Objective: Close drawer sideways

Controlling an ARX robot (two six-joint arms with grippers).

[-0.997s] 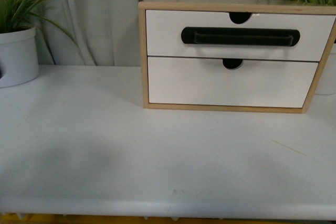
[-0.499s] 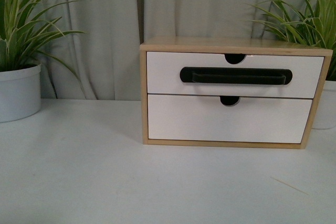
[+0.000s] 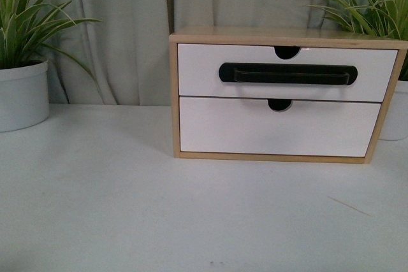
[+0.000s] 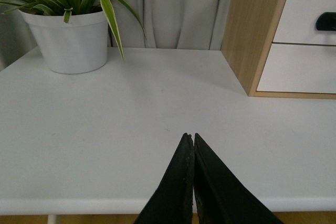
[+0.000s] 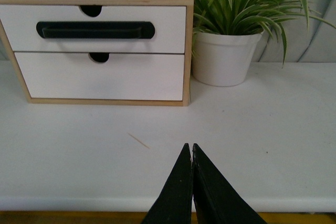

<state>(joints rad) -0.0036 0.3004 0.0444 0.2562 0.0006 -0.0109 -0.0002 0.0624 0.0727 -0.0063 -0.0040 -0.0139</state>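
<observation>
Drawer (image 3: 287, 72) sitting flush in the wooden cabinet (image 3: 173, 93), both arms' jaws pressed together and holding nothing.

Left gripper (image 4: 193, 139) is hovering over the desk (image 4: 131, 108) near its front edge, cabinet well ahead and off to one side, a potted plant (image 4: 71, 38) to the other. Right gripper (image 5: 190, 149) is hanging over bare desk, the drawer well ahead, with a thin sliver (image 5: 138, 140) lying between and a second plant pot (image 5: 226, 59) just beside the cabinet.

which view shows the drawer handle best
The front view: the whole black handle runs square-on across the drawer front. The right wrist view also shows it complete, only smaller and slightly off to one side. The left wrist view catches just its end at the picture's edge.
</observation>
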